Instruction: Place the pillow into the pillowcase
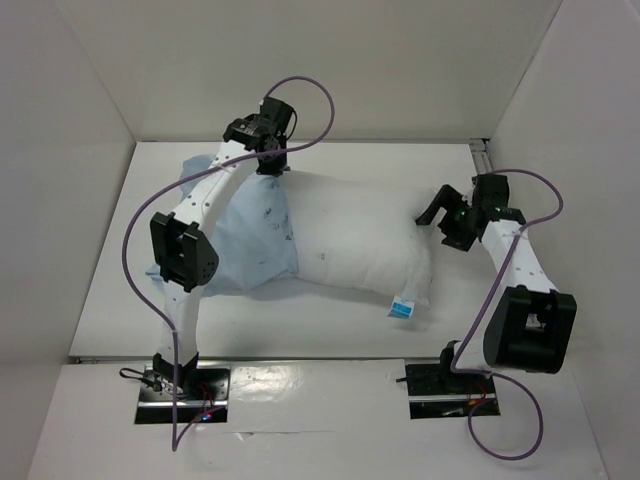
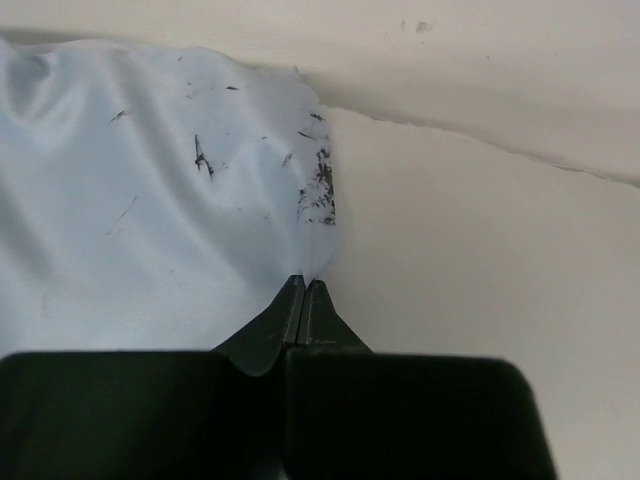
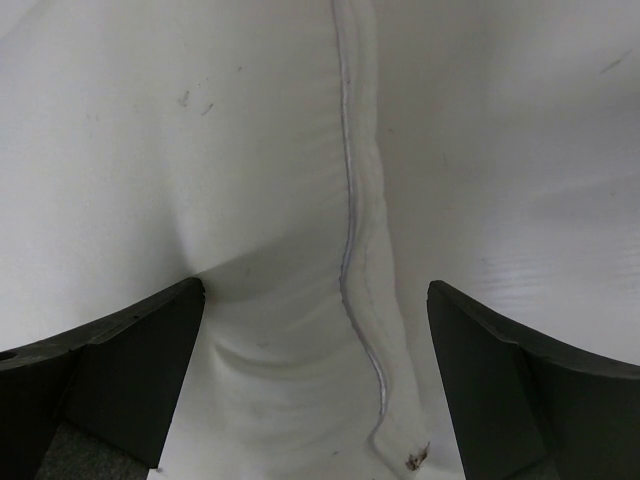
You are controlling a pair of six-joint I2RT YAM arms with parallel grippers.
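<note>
The plump white pillow (image 1: pixel 350 235) lies across the middle of the table, its blue-and-white tag (image 1: pixel 402 307) at the near right corner. The light blue pillowcase (image 1: pixel 250 235) covers its left end and lies wrinkled to the left. My left gripper (image 1: pixel 272 160) is at the far edge of the pillowcase; in the left wrist view it (image 2: pixel 303 283) is shut on a corner of the blue cloth (image 2: pixel 150 200). My right gripper (image 1: pixel 440 215) is open at the pillow's right end. In the right wrist view it (image 3: pixel 315 300) straddles the pillow's seamed corner (image 3: pixel 300 330) without closing on it.
The white table (image 1: pixel 300 325) is boxed in by white walls at the back and both sides. A metal rail (image 1: pixel 482 150) runs at the far right corner. Both arms' purple cables loop above the table. The left arm crosses over the pillowcase.
</note>
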